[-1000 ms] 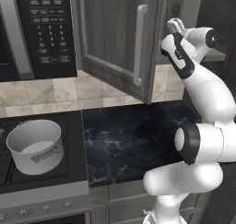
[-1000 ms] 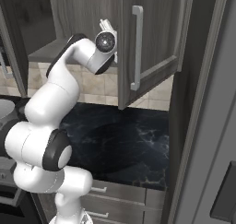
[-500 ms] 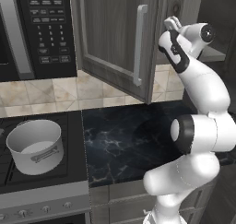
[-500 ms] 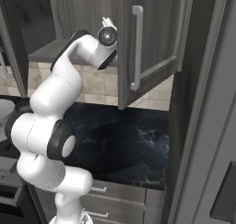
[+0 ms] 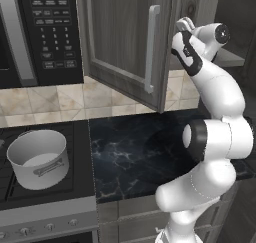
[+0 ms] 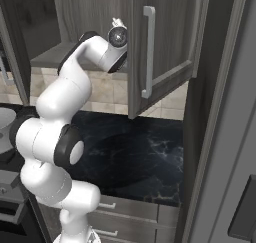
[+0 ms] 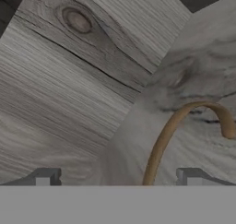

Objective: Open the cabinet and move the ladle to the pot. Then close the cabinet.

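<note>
The pincer (image 7: 117, 177) is spread wide and grips nothing, its two grey fingertips (image 7: 46, 176) seen far apart at the bottom of the hand view. Between them the brown handle of the ladle (image 7: 170, 131) rises from the lower edge, its long axis running up and slightly rightward in that view before it bends over into a hook whose tip turns down toward the right edge. The handle lies nearer the right fingertip, and whether it is touched cannot be told. Behind it grey wood grain of the cabinet (image 5: 125, 47) is seen close up, two panels meeting along a slanted line. In the base views the hand is raised inside the cabinet, between the two doors, both of which stand swung outward, each with a vertical silver bar handle (image 5: 151, 49). Below, the dark marble counter (image 5: 135, 152) is bare in front of the arm. The pot (image 5: 37, 158) stands upright on the stove (image 5: 15, 189) at the left, well apart from the ladle, beneath the black microwave (image 5: 42, 32).
</note>
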